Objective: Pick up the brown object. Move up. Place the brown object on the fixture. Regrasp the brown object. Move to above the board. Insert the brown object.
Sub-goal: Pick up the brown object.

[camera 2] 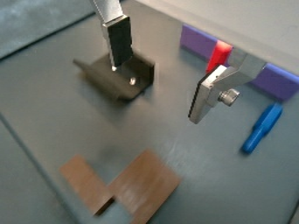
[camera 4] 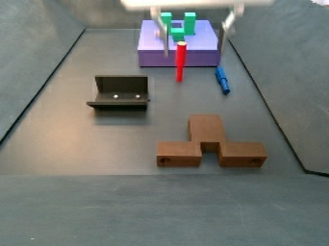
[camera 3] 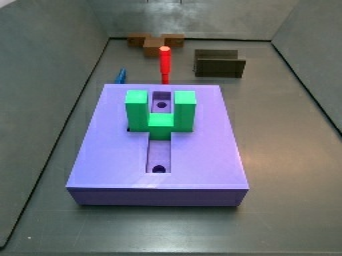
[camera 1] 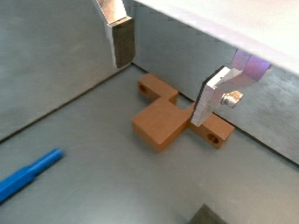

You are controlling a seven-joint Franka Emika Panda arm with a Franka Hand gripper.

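Observation:
The brown object (camera 1: 162,121) is a flat T-shaped piece with small holes in its ends. It lies on the grey floor and also shows in a wrist view (camera 2: 131,188) and in both side views (camera 3: 143,43) (camera 4: 206,144). The gripper (camera 1: 162,92) hangs above the floor, open and empty, with the brown object below its fingers. It also shows in a wrist view (camera 2: 159,92) and at the upper edge of a side view (camera 4: 197,21). The dark fixture (camera 2: 117,77) (camera 4: 119,93) (camera 3: 221,64) stands apart from the brown object. The lavender board (camera 3: 160,150) (camera 4: 161,48) lies flat.
A bright green U-shaped block (camera 3: 160,108) sits on the board. An upright red peg (camera 3: 164,62) (camera 4: 180,60) stands at the board's end. A blue pen (camera 1: 26,175) (camera 4: 222,79) lies on the floor beside it. Grey walls enclose the floor.

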